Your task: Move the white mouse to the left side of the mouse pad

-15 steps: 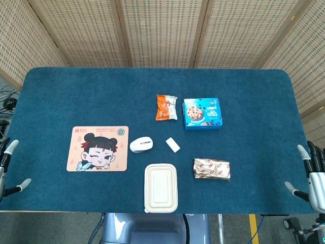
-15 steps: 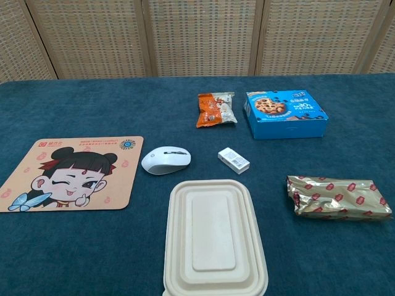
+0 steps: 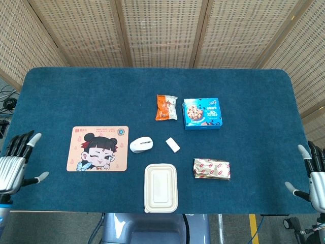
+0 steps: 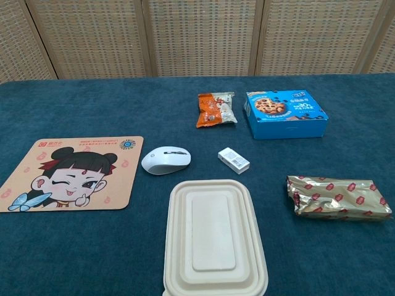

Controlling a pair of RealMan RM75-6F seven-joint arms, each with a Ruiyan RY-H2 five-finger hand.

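Observation:
The white mouse (image 3: 141, 145) (image 4: 166, 160) lies on the blue table just off the right edge of the mouse pad (image 3: 97, 148) (image 4: 69, 173), a peach pad with a cartoon girl's face. My left hand (image 3: 15, 162) hovers at the table's left front edge, fingers spread, holding nothing, well left of the pad. Over at the right front edge my right hand (image 3: 314, 175) is also open and empty. Neither hand shows in the chest view.
A beige lidded food box (image 3: 161, 187) sits in front of the mouse. A small white box (image 3: 172, 145) lies to the mouse's right. Further back are an orange snack bag (image 3: 166, 107) and a blue cookie box (image 3: 202, 113). A gold-red foil packet (image 3: 212, 169) lies front right.
My left hand has come in and forward over the table's left edge, showing more of itself. The mouse, the pad and the right hand have not moved.

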